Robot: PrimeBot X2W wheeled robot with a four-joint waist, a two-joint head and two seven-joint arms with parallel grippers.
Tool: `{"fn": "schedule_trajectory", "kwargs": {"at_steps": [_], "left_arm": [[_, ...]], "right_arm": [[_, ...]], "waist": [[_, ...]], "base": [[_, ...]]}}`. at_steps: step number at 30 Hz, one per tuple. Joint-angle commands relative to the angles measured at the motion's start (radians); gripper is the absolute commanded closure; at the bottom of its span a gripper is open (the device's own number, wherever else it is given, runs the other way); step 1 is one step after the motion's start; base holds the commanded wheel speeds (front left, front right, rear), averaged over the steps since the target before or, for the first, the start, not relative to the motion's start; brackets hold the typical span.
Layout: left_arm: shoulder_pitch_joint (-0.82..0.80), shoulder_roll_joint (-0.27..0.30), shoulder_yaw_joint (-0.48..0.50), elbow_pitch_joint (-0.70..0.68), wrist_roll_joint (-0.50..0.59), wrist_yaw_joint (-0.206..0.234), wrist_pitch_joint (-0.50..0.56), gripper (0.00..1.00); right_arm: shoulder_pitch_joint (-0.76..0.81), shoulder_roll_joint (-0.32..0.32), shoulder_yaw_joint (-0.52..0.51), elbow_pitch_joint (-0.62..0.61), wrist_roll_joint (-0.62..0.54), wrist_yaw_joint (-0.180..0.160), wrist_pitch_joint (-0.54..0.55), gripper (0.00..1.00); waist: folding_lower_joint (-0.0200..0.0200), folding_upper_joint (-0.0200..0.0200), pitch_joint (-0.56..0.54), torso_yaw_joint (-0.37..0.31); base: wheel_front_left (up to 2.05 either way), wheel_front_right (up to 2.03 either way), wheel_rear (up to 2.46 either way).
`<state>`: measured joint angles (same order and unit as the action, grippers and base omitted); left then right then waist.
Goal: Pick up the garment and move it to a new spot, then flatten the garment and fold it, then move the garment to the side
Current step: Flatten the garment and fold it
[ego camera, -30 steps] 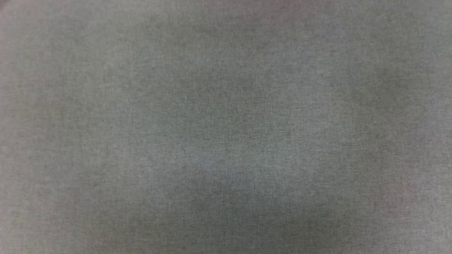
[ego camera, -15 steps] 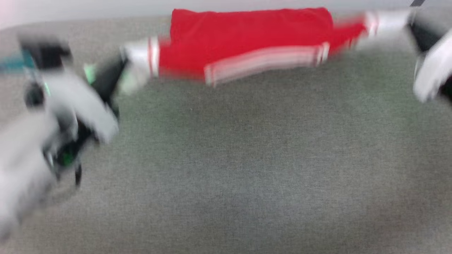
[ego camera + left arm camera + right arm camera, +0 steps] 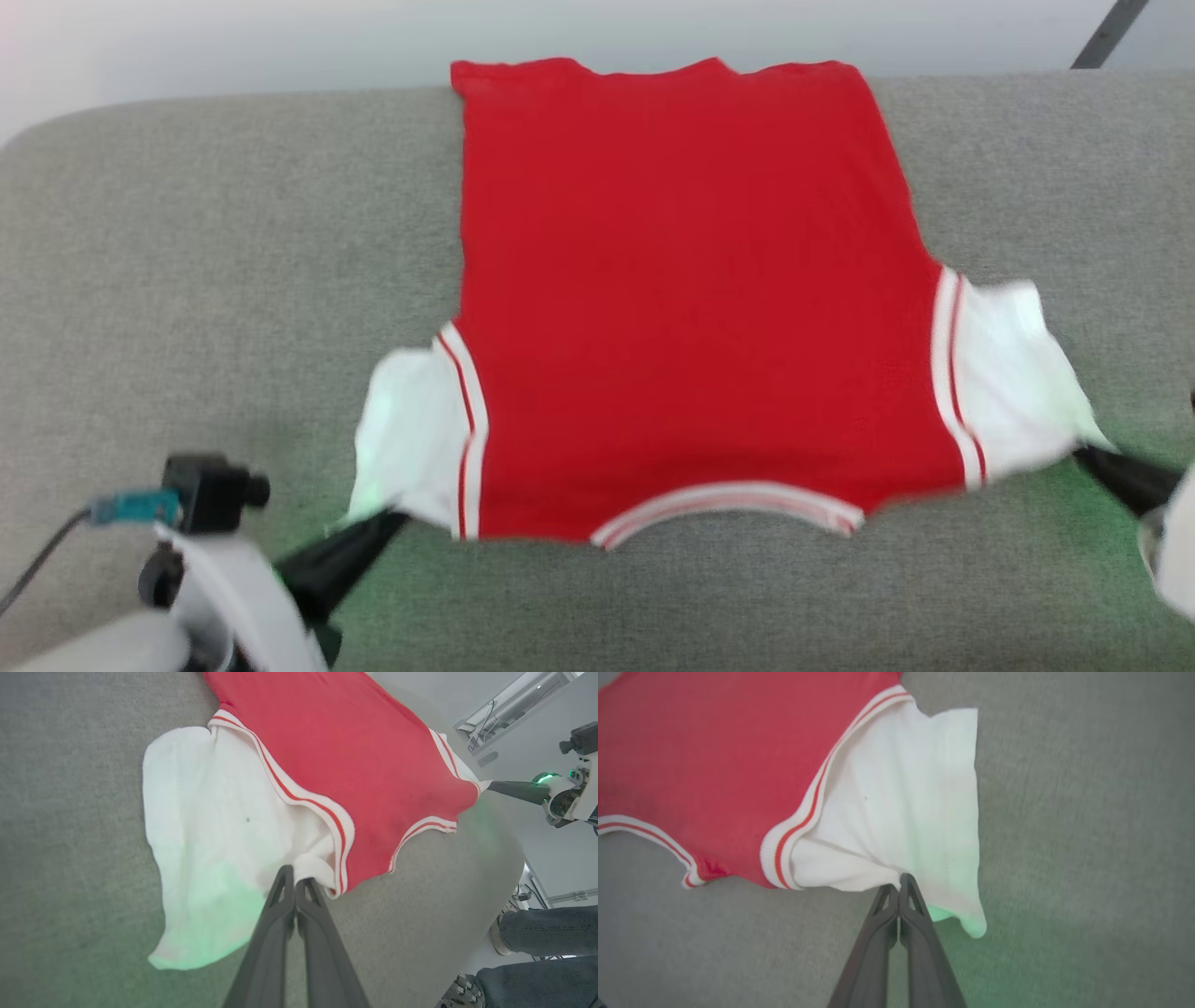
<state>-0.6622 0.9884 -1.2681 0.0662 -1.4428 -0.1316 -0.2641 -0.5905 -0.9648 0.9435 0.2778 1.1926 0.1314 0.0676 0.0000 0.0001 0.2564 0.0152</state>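
Note:
The garment, a red jersey with white sleeves and striped trim, lies spread on a grey padded surface with its plain side up and its collar toward me; its far hem reaches the surface's back edge. No lettering shows. My left gripper is shut on the white left sleeve near the shoulder seam, as the left wrist view confirms. My right gripper is shut on the white right sleeve, pinching its lower edge.
The grey surface's rounded far edge meets a pale wall. A person's legs and shoes stand beside the surface in the left wrist view. Bare grey padding lies on both sides of the jersey and in front of it.
The head camera has swung up from bare grey padding. The jersey, bunched and blurred at the far edge half a second ago, now lies spread flat and nearer, both grippers holding its sleeves.

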Motion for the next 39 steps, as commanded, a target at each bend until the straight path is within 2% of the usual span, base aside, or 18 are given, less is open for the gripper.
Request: {"fn": "schedule_trajectory", "kwargs": {"at_steps": [1, 5, 10, 17, 22, 29, 33, 36, 37, 39], "left_arm": [[0.030, 0.026, -0.002, -0.019, 0.013, 0.002, 0.000, 1.00], [0.087, 0.082, 0.001, -0.090, 0.011, 0.002, 0.000, 1.00], [0.149, 0.146, 0.022, -0.178, -0.004, 0.002, 0.000, 1.00], [0.180, 0.175, 0.018, -0.228, 0.019, 0.002, 0.000, 1.00], [0.149, 0.123, 0.013, -0.180, 0.052, 0.002, 0.020, 1.00], [0.120, -0.006, 0.002, -0.006, 0.109, 0.002, 0.077, 1.00], [0.116, -0.062, -0.003, 0.055, 0.116, 0.002, 0.094, 1.00], [0.117, -0.086, -0.006, 0.078, 0.114, 0.002, 0.089, 1.00], [0.116, -0.089, -0.007, 0.088, 0.116, 0.002, 0.086, 1.00], [0.116, -0.098, -0.007, 0.099, 0.113, 0.003, 0.077, 1.00]], "right_arm": [[0.057, -0.035, -0.011, -0.030, 0.011, -0.001, 0.012, 1.00], [0.197, -0.105, -0.051, -0.147, 0.044, -0.001, 0.032, 1.00], [0.337, -0.171, -0.118, -0.234, 0.075, -0.001, 0.042, 1.00], [0.433, -0.189, -0.213, -0.292, 0.060, -0.001, 0.057, 1.00], [0.454, -0.131, -0.280, -0.282, -0.031, -0.001, 0.118, 1.00], [0.428, 0.028, -0.305, -0.243, -0.196, -0.001, 0.264, 1.00], [0.428, 0.115, -0.318, -0.213, -0.261, -0.001, 0.303, 1.00], [0.435, 0.156, -0.334, -0.201, -0.302, -0.001, 0.314, 1.00], [0.437, 0.170, -0.340, -0.203, -0.310, -0.001, 0.318, 0.93], [0.441, 0.188, -0.352, -0.208, -0.324, -0.001, 0.325, 0.58]], "waist": [[0.0000, -0.0001, 0.000, 0.007], [0.0000, -0.0001, 0.010, 0.010], [0.0000, -0.0001, 0.027, 0.007], [0.0000, -0.0001, 0.041, -0.001], [0.0000, -0.0001, 0.040, -0.004], [0.0000, -0.0001, 0.039, -0.008], [0.0000, -0.0001, 0.046, -0.008], [0.0000, -0.0001, 0.053, -0.009], [0.0000, -0.0001, 0.056, -0.010], [0.0000, -0.0001, 0.060, -0.014]], "base": [[0.00, 0.00, 0.00], [0.00, 0.00, 0.00], [0.00, 0.00, 0.00], [0.00, 0.00, 0.00], [0.00, 0.00, 0.00], [0.00, 0.00, 0.00], [0.00, 0.00, 0.00], [0.00, 0.00, 0.00], [0.00, 0.00, 0.00], [0.00, 0.00, 0.00]]}}
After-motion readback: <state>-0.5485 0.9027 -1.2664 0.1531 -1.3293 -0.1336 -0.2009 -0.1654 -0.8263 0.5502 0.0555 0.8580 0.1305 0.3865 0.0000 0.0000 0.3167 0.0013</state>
